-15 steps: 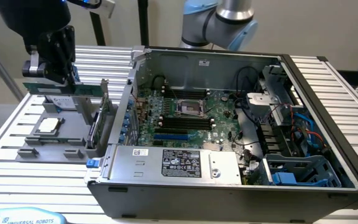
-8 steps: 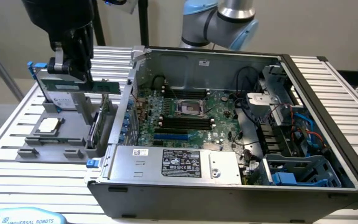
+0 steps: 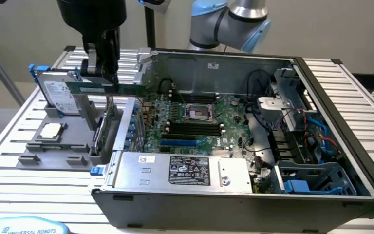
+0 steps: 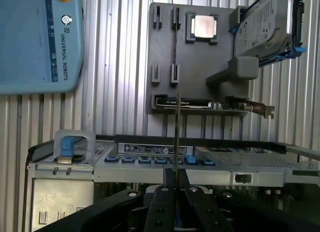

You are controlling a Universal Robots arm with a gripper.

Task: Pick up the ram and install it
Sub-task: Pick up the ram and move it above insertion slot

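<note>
My gripper (image 3: 102,77) hangs above the grey holder tray (image 3: 70,124) at the exterior view's left, just outside the open computer case (image 3: 239,195). It is shut on the ram (image 3: 89,88), a long thin green stick held level in the air, one end reaching toward the case wall. In the wrist view the ram (image 4: 176,137) appears edge-on as a thin line running out from between the gripper (image 4: 175,186) fingers. The black memory slots (image 3: 190,127) lie on the green motherboard (image 3: 229,122) inside the case, apart from the ram.
The holder tray (image 4: 200,67) carries a silver processor chip (image 3: 50,130), a hard drive (image 3: 60,95) in a blue frame and an upright expansion card (image 3: 102,131). A power supply box (image 3: 180,170) fills the case's near side. A blue teach pendant (image 4: 40,42) lies on the slatted table.
</note>
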